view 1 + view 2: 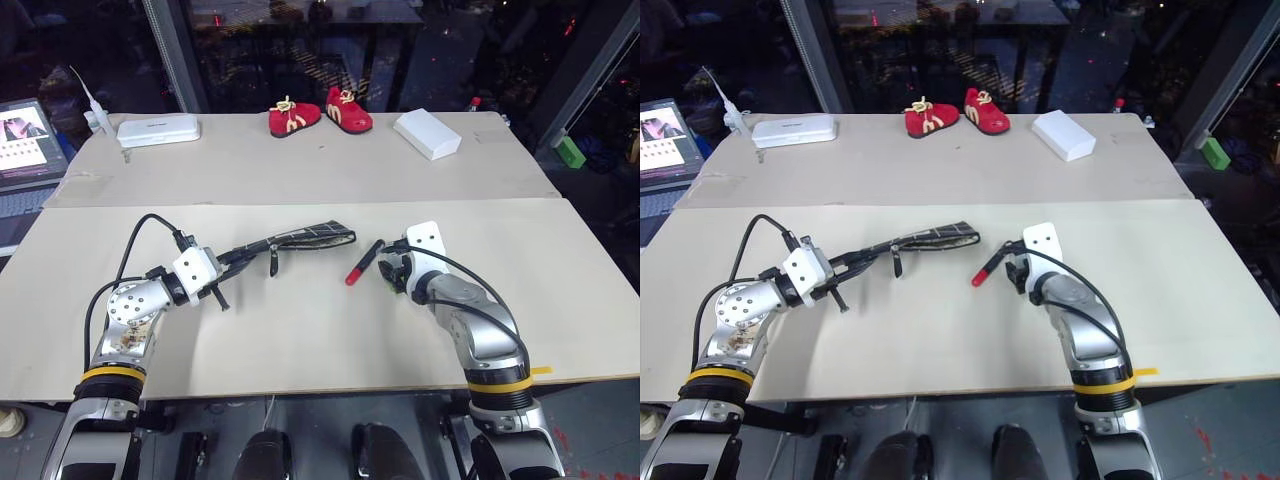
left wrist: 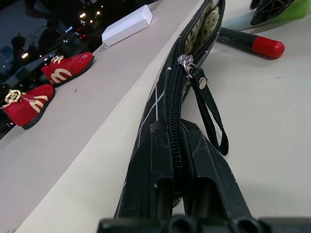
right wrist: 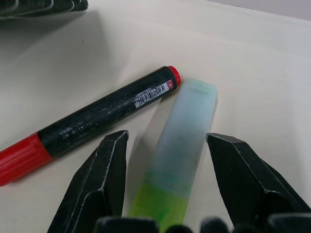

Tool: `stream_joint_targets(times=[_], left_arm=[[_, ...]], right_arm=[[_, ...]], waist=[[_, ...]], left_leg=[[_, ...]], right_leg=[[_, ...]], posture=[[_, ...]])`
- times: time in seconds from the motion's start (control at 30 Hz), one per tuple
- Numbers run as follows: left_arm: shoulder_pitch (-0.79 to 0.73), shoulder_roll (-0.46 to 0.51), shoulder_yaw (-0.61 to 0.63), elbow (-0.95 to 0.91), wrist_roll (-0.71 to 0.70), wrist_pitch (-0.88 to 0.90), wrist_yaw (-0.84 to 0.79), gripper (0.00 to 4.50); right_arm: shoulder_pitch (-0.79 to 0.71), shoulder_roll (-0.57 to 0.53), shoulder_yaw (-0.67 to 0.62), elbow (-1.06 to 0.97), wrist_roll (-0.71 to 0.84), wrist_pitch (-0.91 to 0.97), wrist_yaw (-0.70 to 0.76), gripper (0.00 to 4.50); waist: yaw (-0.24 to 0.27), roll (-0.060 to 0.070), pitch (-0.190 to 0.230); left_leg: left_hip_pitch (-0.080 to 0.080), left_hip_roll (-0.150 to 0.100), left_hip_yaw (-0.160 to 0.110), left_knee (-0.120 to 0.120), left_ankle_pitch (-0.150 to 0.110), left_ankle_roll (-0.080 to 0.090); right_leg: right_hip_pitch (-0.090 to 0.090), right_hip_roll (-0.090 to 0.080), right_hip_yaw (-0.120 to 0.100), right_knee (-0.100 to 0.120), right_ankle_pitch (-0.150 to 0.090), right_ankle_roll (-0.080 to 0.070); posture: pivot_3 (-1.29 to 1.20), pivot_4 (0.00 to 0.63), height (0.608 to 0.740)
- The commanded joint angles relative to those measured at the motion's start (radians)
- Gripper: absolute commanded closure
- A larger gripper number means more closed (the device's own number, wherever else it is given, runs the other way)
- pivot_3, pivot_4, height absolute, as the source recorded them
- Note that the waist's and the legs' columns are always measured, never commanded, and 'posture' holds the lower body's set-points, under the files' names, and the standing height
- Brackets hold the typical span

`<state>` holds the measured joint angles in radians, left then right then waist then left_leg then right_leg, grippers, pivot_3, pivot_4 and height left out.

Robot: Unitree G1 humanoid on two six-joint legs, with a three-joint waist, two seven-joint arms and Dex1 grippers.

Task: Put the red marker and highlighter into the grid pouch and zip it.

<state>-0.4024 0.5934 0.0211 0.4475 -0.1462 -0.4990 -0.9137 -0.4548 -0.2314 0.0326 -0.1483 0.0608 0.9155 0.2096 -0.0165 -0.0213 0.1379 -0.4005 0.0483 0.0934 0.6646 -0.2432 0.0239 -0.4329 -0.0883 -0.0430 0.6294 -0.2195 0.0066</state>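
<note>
so: left hand (image 1: 222, 268) clenched on grid pouch (image 1: 305, 239); right hand (image 3: 165, 160) released, straddling highlighter (image 3: 182, 150); closing skewed could knock red marker (image 3: 92, 119) away.

We see a black pouch (image 2: 160, 97) with white grid lines and dotted cream lining, a black marker (image 3: 92, 119) with red ends, a pale highlighter (image 3: 177, 153) with green end, red shoes (image 1: 318, 114), a white box (image 1: 427, 133).
</note>
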Motion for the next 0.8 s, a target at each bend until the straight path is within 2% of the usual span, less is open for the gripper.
stream_joint_targets(times=[0.03,0.6,0.73,0.8], left_arm=[[0.002,0.016,0.022,-0.033,-0.017,-0.002,0.005,4.50],[-0.004,0.016,0.018,-0.033,-0.015,-0.005,0.004,4.50],[-0.015,0.014,0.018,-0.030,-0.015,-0.003,0.004,4.50],[-0.017,0.014,0.018,-0.030,-0.015,-0.002,0.005,4.50]], right_arm=[[0.000,-0.008,-0.002,-0.013,-0.007,-0.041,-0.005,1.62],[0.027,0.045,-0.068,0.077,0.010,-0.081,-0.050,1.62],[0.026,0.042,-0.073,0.082,0.002,-0.082,-0.060,2.67],[0.024,0.040,-0.077,0.082,0.003,-0.082,-0.062,3.35]], waist=[[0.000,0.000,0.000],[0.001,0.000,0.000],[0.001,0.000,0.000],[0.001,0.000,0.000]], left_leg=[[0.000,0.000,0.000,0.000,0.000,0.000],[0.001,0.000,0.000,0.000,0.000,0.000],[0.001,0.000,0.000,0.000,0.000,0.000],[0.001,0.000,0.000,0.000,0.000,0.000]], right_leg=[[0.000,0.000,0.000,0.000,0.000,0.000],[0.001,0.000,0.000,0.000,0.000,0.000],[0.001,0.000,0.000,0.000,0.000,0.000],[0.001,0.000,0.000,0.000,0.000,0.000]], posture=[[0.00,0.150,0.740],[0.00,0.150,0.740],[0.00,0.150,0.740],[0.00,0.150,0.740]])
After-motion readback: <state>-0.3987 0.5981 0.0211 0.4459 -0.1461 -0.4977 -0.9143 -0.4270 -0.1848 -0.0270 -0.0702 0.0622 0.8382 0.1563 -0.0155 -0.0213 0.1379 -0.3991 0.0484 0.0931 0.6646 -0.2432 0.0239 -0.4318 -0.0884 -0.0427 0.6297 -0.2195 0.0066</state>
